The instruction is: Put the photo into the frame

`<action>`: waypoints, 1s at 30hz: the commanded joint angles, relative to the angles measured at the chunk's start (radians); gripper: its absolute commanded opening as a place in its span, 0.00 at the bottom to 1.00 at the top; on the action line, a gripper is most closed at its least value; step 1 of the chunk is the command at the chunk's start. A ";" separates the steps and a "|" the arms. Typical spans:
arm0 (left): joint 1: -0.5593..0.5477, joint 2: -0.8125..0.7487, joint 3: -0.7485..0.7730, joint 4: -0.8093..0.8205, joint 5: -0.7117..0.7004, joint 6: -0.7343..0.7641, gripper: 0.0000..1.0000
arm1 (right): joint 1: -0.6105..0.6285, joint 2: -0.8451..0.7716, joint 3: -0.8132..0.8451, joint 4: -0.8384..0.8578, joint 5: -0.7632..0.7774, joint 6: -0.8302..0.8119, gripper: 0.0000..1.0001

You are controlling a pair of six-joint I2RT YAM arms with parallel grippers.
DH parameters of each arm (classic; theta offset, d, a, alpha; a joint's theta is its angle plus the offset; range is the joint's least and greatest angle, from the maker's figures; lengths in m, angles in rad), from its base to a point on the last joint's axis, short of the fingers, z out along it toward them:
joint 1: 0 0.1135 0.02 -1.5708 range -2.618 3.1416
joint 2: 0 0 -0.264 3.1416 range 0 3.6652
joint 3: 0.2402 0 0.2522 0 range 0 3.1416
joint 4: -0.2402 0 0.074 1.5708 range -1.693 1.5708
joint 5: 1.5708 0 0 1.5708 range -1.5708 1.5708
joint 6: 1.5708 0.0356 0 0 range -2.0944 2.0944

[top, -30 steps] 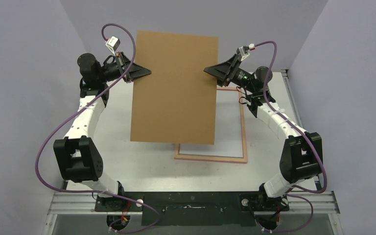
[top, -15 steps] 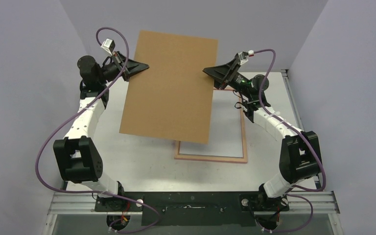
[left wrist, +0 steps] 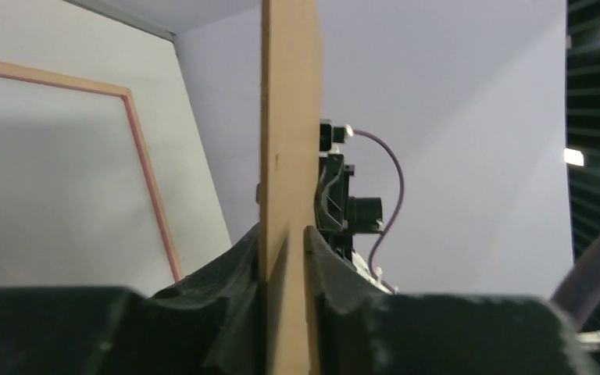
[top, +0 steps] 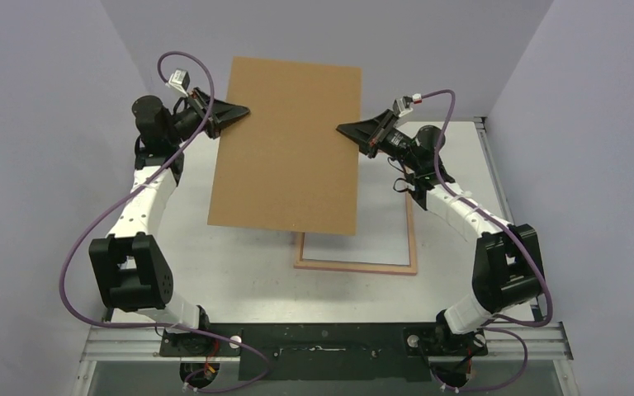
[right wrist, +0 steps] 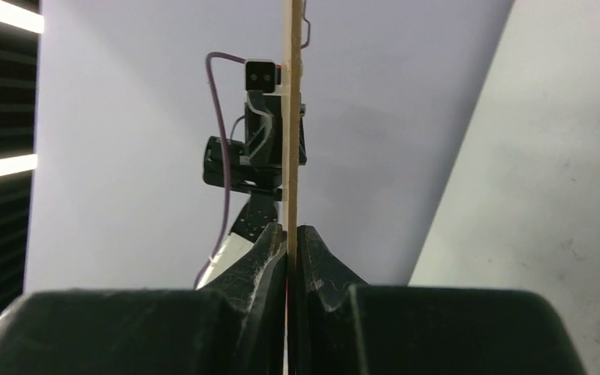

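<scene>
A plain brown board (top: 289, 148) hangs tilted in the air between my two grippers, above the table's far half. My right gripper (top: 343, 129) is shut on the board's right edge (right wrist: 290, 117), with both pads pressed against it. At the left edge sits my left gripper (top: 239, 110). Its jaws are parted a little wider than the thin board (left wrist: 289, 117) that stands between them. The frame (top: 413, 239) lies flat on the table below, its far part covered by the board. The board is the photo, seen from its back.
The frame's thin pink rim (left wrist: 147, 168) shows on the white tabletop in the left wrist view. Grey walls close in the cell on three sides. Purple cables loop off both wrists. The arm bases stand at the near edge.
My right gripper has closed on the board's right edge. My left gripper's jaws have parted slightly. The board swung left at its lower end, then came partly back.
</scene>
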 commanded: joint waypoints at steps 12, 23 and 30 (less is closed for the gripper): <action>0.005 0.066 -0.010 -0.713 -0.278 0.651 0.68 | -0.220 -0.064 0.175 -0.838 -0.082 -0.538 0.00; -0.165 0.267 0.024 -0.756 -0.278 0.743 0.67 | -0.358 0.034 0.238 -1.116 -0.174 -0.888 0.00; -0.230 0.381 0.085 -0.746 -0.296 0.763 0.67 | -0.394 0.098 0.295 -1.122 -0.189 -0.954 0.00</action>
